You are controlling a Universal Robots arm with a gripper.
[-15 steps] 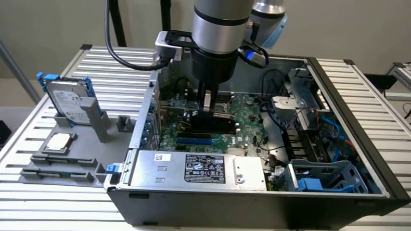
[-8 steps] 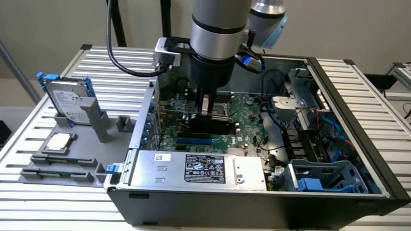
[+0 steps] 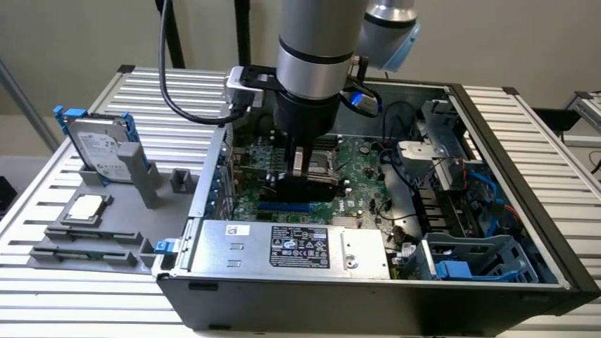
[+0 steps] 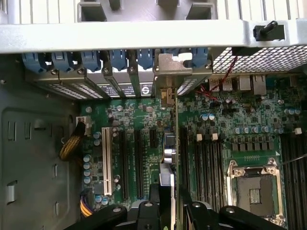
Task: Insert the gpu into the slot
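You get open passage over the bare grey metal case floor (image 4: 33, 158) beside the white plastic expansion connector (image 4: 106, 160). Around the gripper (image 4: 169, 211) clamping the thin green-and-black gpu (image 3: 310, 190), the silver boxy power supply (image 3: 291, 246), grey metal drive cage (image 3: 451, 134) and the row of blue plastic latches (image 4: 91, 60) hem you in.

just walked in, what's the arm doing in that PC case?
The arm's gripper is shut on the gpu, a thin flat green card with a black cooler face and silver end bracket, inside the open grey computer case. The card stands on edge over the large green motherboard, above the long bright-blue plastic slot. Whether it is seated cannot be told.
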